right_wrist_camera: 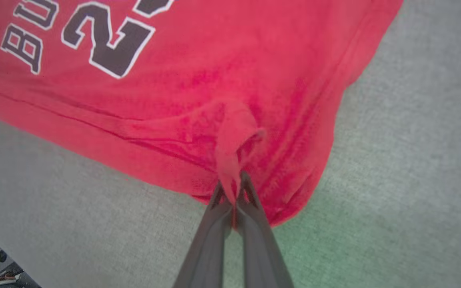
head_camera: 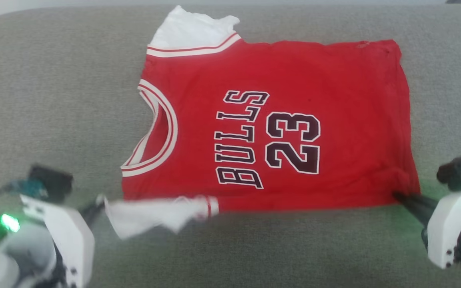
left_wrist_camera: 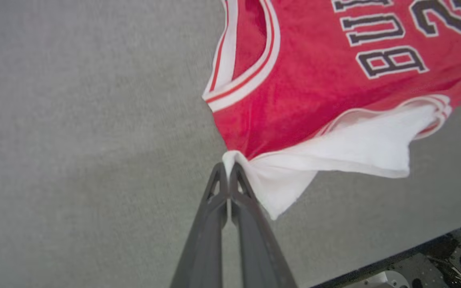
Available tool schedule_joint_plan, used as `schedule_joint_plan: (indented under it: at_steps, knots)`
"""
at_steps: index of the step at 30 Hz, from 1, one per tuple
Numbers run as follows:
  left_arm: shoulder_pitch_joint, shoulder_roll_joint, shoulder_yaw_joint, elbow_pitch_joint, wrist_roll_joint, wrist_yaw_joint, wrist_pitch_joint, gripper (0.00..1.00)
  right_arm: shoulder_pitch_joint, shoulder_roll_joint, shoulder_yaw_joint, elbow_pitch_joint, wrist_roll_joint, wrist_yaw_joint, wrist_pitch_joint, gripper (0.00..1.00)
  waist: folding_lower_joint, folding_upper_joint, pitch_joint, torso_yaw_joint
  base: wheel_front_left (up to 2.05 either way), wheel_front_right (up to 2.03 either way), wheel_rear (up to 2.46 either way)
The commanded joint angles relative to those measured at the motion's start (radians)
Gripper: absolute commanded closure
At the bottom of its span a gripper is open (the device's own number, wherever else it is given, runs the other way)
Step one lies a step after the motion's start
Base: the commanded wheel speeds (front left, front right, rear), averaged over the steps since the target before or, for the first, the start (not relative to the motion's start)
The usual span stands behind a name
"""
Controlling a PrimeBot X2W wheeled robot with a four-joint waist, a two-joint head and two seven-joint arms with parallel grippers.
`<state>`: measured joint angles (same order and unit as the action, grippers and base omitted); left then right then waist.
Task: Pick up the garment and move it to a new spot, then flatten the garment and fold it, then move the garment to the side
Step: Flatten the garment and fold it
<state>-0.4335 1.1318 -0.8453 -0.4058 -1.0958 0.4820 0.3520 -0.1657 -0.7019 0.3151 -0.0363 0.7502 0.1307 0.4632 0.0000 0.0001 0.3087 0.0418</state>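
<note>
The garment [head_camera: 278,124], a red jersey with white sleeves and dark "BULLS 23" lettering, lies spread on the grey cushion, neck toward the left. My left gripper [head_camera: 99,205] is shut on the tip of the near white sleeve [left_wrist_camera: 334,148], pinched between its fingers [left_wrist_camera: 227,172]. My right gripper [head_camera: 397,197] is shut on the red hem corner [right_wrist_camera: 232,160] at the near right. The near edge of the jersey hangs lifted between the two grips. The far white sleeve [head_camera: 192,28] lies flat at the back.
The grey fabric surface [head_camera: 54,100] reaches around the jersey on all sides. Its front edge and dark robot base parts [left_wrist_camera: 434,264] show low in the wrist views.
</note>
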Motion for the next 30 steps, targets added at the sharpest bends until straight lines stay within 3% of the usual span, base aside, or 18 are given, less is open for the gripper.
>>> schedule_joint_plan:
  at_steps: [1, 4, 10, 15, 23, 30]
  knots:
    - [-0.025, 0.001, 0.011, 0.000, 0.014, -0.009, 0.006, 1.00, -0.008, 0.012, -0.015, -0.015, -0.013, 0.000, 0.010, 1.00, 0.0000, -0.0001, 0.006, -0.008, 0.00, 0.00, 0.00]
    - [-0.099, 0.017, 0.033, 0.018, 0.041, -0.047, 0.025, 1.00, -0.036, 0.044, -0.056, -0.048, -0.048, 0.000, 0.036, 1.00, 0.0000, -0.0001, 0.018, -0.022, 0.00, 0.00, 0.00]
    - [-0.264, -0.026, 0.058, 0.114, 0.099, -0.151, 0.062, 1.00, -0.127, 0.098, -0.098, -0.064, -0.108, 0.000, 0.061, 1.00, 0.0000, -0.0001, 0.051, -0.045, 0.00, 0.00, 0.00]
    - [-0.399, -0.111, 0.041, 0.253, 0.154, -0.248, 0.091, 1.00, -0.221, 0.123, -0.089, -0.013, -0.144, 0.000, 0.053, 1.00, 0.0000, -0.0001, 0.080, -0.057, 0.00, 0.00, 0.00]
    - [-0.523, -0.278, -0.009, 0.542, 0.145, -0.382, 0.126, 1.00, -0.352, 0.148, -0.005, 0.137, -0.144, 0.000, 0.026, 1.00, 0.0000, -0.0001, 0.120, -0.070, 0.00, 0.00, 0.00]
    - [-0.554, -0.380, -0.048, 0.754, 0.109, -0.454, 0.178, 1.00, -0.424, 0.179, 0.079, 0.266, -0.109, 0.000, 0.040, 1.00, 0.0000, -0.0001, 0.134, -0.074, 0.00, 0.00, 0.00]
